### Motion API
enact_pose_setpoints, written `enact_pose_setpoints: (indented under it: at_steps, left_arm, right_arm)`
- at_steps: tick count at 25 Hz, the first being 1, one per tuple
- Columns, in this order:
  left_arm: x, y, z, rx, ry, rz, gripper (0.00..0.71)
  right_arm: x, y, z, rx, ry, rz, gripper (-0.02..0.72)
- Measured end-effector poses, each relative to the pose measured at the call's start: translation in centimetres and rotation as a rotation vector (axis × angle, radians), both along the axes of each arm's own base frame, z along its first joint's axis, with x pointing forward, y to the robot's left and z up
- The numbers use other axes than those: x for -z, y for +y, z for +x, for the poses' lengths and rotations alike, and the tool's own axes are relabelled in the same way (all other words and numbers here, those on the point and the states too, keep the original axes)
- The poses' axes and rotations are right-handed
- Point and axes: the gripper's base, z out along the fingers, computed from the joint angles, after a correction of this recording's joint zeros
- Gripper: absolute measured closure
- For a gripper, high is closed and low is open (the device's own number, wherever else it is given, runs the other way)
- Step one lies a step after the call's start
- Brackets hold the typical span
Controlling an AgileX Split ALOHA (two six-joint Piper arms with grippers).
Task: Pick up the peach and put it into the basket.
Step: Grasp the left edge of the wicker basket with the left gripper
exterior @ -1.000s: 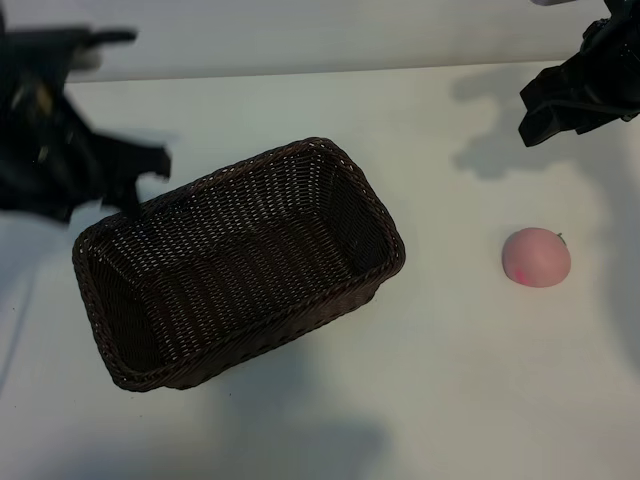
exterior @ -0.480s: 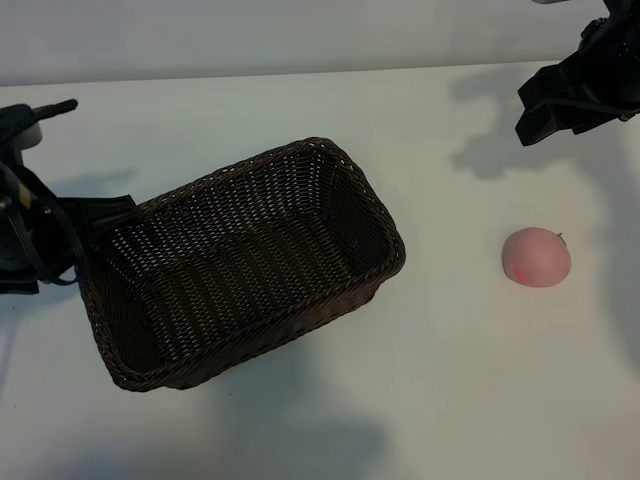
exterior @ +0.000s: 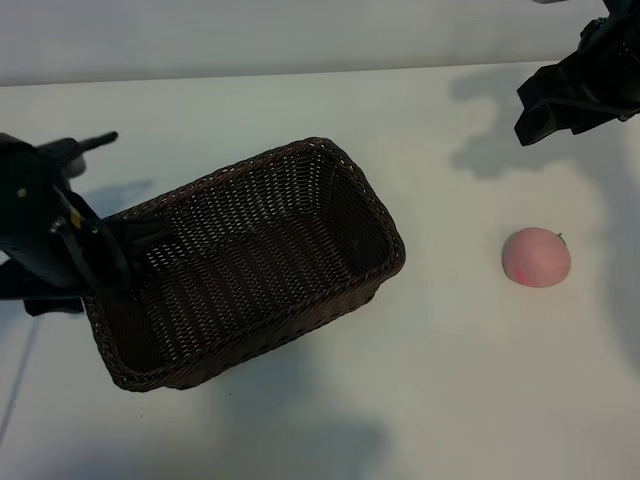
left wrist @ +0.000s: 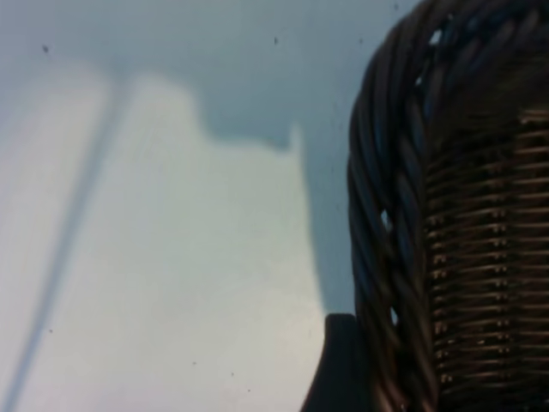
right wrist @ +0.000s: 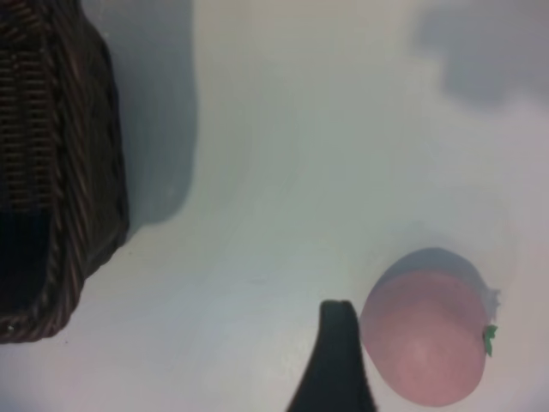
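The peach (exterior: 536, 257) sits alone on the white table (exterior: 450, 380), at the right side in the exterior view. It is pink and round, with a small green stem. Nothing is touching it.

The basket (exterior: 240, 262) is well apart from the peach, toward the left side of the table. It is dark brown and woven, and it lies at a slant. Its inside holds nothing.

The left gripper (exterior: 115, 245) is right at the left end of the basket, over its rim. Its fingers are spread wide apart. In the left wrist view the braided rim (left wrist: 386, 223) fills 1 side of the picture, very close, with 1 dark fingertip (left wrist: 339, 365) just beside it. I cannot tell if the finger touches the rim.

The right gripper (exterior: 548, 108) is up at the far right corner, above the table and well apart from the peach. Its fingers are spread wide too, and they hold nothing. In the right wrist view 1 dark fingertip (right wrist: 337, 360) shows just beside the peach (right wrist: 425, 335).
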Motion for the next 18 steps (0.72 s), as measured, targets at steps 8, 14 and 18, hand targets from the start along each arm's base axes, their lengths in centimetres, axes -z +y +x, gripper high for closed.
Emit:
enact_pose_setpoints:
  at_steps: [8,14,18]
  left_arm:
    - [1.7,-0.3,0.6,0.009,0.042,0.009,0.122]
    - [3.7,-0.3,0.4,0.017,0.054,0.000,0.122]
    - [5.1,-0.2,-0.5,0.015,0.045,-0.018,0.122]
  right_arm:
    - [0.0,0.0,0.0,0.000,0.001,0.002,0.118]
    - [0.0,0.0,0.0,0.000,0.000,0.002,0.118]
    - [0.0,0.0,0.0,0.001,0.000,0.004,0.118]
